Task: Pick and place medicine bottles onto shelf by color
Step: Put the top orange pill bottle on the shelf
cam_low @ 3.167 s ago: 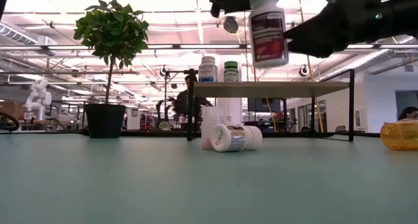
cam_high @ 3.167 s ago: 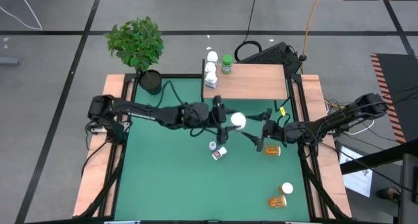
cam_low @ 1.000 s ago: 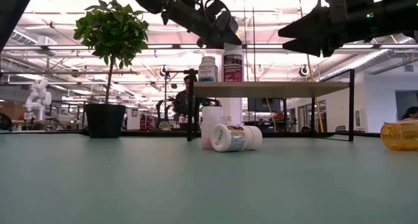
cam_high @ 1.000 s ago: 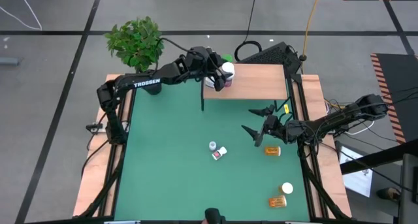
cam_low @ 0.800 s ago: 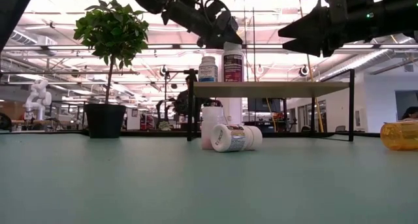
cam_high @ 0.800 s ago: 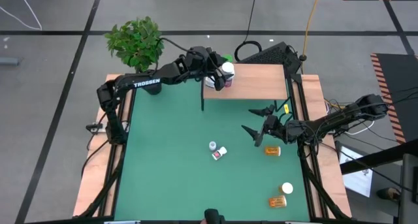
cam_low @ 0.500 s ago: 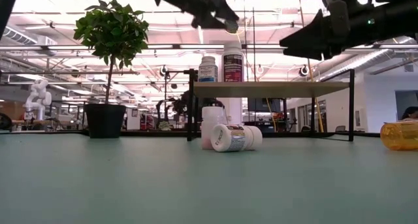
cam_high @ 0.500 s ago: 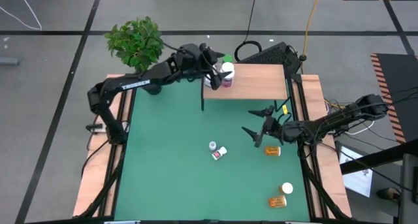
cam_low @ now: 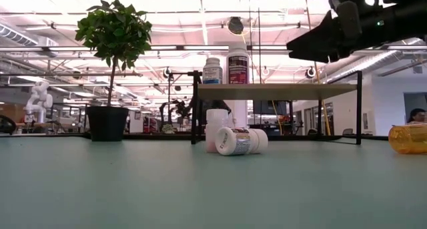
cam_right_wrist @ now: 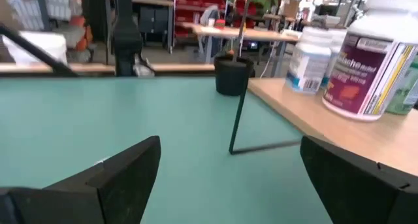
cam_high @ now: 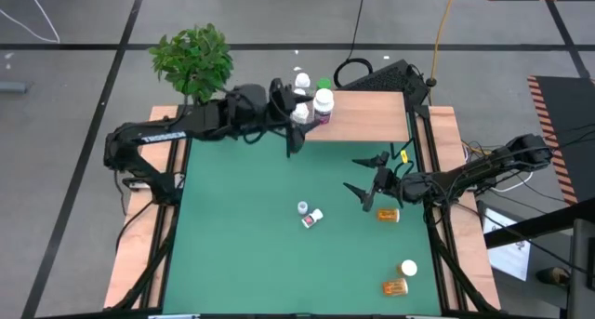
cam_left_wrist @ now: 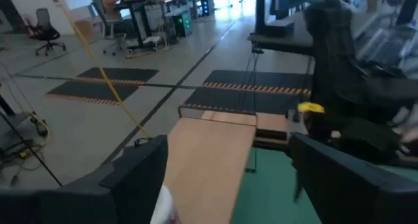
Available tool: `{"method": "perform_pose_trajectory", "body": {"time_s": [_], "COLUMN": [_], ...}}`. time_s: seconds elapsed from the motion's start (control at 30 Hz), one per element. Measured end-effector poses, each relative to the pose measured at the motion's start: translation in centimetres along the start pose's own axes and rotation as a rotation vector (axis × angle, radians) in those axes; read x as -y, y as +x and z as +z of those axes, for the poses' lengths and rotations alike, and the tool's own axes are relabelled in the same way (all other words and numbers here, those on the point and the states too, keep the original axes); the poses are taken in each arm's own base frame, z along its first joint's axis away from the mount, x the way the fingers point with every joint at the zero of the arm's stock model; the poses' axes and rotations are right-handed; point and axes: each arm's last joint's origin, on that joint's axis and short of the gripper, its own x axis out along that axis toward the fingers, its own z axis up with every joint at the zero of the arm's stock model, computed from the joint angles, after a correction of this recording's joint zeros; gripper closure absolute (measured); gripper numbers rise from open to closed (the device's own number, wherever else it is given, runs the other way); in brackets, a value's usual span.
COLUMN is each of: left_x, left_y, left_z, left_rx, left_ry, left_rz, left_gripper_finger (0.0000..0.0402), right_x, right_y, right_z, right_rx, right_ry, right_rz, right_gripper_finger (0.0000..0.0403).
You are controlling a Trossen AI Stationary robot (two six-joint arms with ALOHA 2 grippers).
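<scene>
Green mat [cam_high: 242,235] filled mid frame of high view, shelf [cam_high: 367,124] at upper center. White bottles w/ one green-capped sat on shelf's left end; magenta-label bottle [cam_high: 323,106] upright there, nothing gripping it. My left gripper [cam_high: 283,103] hung just left of it, fingers spread wide, empty. My right gripper [cam_high: 367,182] hovered right of center, wide, empty, near amber bottle [cam_high: 388,214]. Step: betw. picks. Next, I judged: descend on that lying amber bottle.
</scene>
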Motion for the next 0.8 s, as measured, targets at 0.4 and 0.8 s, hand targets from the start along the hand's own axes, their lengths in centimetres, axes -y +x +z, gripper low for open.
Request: {"method": "perform_pose_trajectory", "body": {"time_s": [0.4, 0.8], "left_x": [7.3, 10.7], "left_y": [0.6, -2.0], "left_z": [-5.6, -12.4], "left_rx": [-0.014, -0.040], "left_ry": [0.055, -0.041], "left_rz": [-0.018, 0.009], "left_gripper_finger": [0.0146, 0.0156], "right_x": [0.0, 1.2], "right_y": [-0.4, 1.1], "right_z": [2.4, 2.1], "right_rx": [0.217, 0.217], "right_ry": [0.007, 0.058], "right_rz": [0.097, 0.184], "right_gripper_finger": [0.0039, 0.0039]}}
